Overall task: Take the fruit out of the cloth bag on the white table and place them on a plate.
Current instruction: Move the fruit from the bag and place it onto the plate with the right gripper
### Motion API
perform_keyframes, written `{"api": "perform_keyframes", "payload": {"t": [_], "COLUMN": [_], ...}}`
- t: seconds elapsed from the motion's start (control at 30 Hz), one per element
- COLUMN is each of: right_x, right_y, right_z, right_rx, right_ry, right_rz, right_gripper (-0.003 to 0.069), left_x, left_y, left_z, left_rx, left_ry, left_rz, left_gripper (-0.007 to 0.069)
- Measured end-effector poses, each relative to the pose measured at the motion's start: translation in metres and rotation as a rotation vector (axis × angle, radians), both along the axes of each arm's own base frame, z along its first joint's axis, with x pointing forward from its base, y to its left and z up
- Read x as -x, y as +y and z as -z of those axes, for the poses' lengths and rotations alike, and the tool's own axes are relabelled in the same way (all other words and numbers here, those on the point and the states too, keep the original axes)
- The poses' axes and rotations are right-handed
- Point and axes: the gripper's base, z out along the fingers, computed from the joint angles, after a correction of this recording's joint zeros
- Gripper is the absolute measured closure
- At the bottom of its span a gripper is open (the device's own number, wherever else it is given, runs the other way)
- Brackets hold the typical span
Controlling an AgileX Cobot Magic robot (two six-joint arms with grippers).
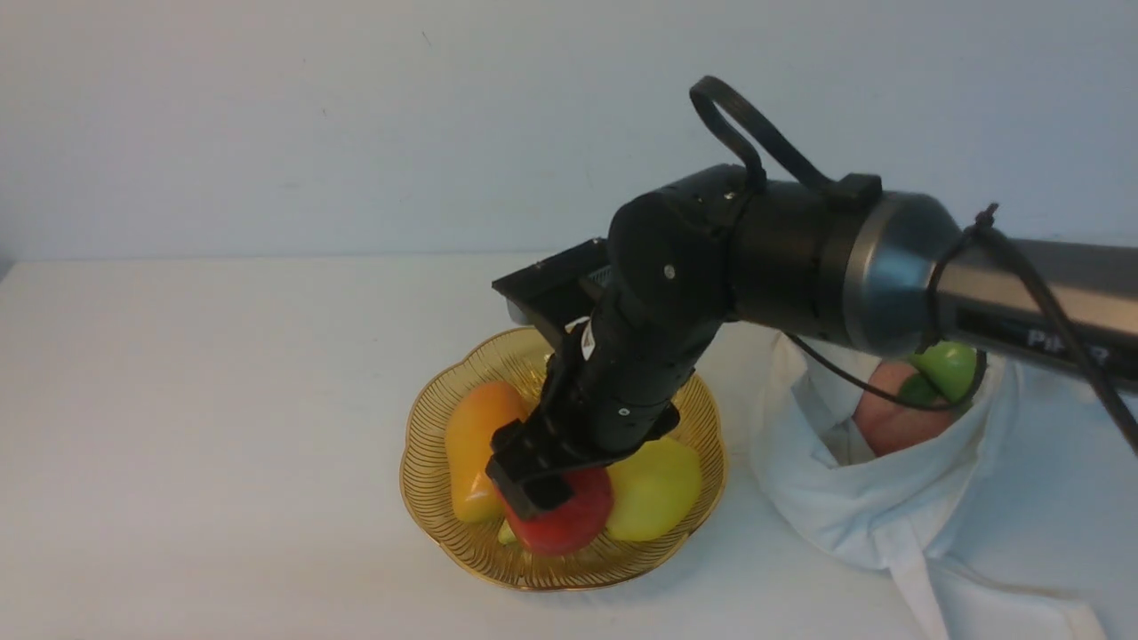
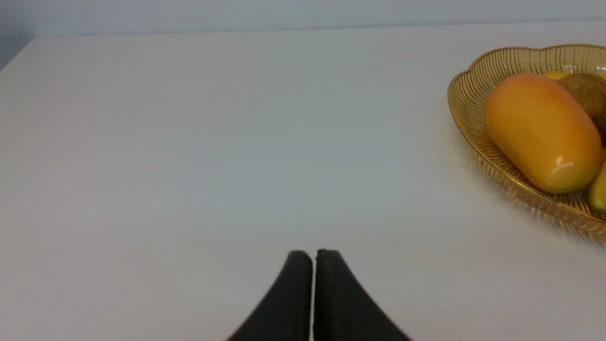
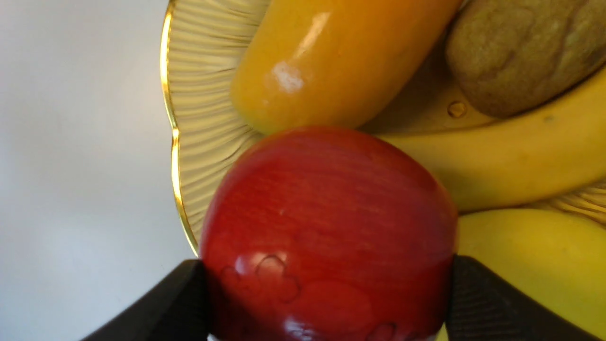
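- Your right pincer [image 3: 329, 284] has the round, shiny red apple [image 3: 326, 213] squeezed between its two fingers.
- The apple is over the near part of the see-through gold dish with the wavy rim [image 1: 560, 582]. You can't tell if it touches the bottom.
- It sits between the long orange mango [image 1: 476, 449] and the fat yellow fruit [image 1: 656, 489], so it looks a bit snug there.
- It is so round that no long side shows; just mind the fruit next to it when you let go.
- Your right arm [image 1: 800, 258] is the near one. Your left pincer [image 2: 314, 289] is shut, away from the dish.
- The white worktop [image 1: 222, 400] has open room on the dish's left.
- The pink peach [image 1: 893, 422] and smooth green apple [image 1: 947, 369] are in the soft white cloth bag [image 1: 862, 516], right of the dish.
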Motion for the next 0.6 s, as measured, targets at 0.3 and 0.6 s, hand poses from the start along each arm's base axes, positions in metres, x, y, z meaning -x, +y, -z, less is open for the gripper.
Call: {"api": "perform_keyframes", "payload": {"t": [0.3,0.6], "right_x": [-0.002,-0.006], "right_y": [-0.001,-0.003], "right_z": [-0.001,-0.049], "right_rx": [0.016,0.031], "right_ry": [-0.029,-0.085], "right_rz": [-0.004,-0.011], "right_gripper": [-0.0026,-0.003], "left_x": [0.0,0.0], "left_y": [0.0,0.0], "left_z": [0.0,0.0], "left_rx": [0.0,-0.001], "left_ry": [0.0,0.0], "left_rz": [0.0,0.0], "left_gripper": [0.0632,0.0632]}}
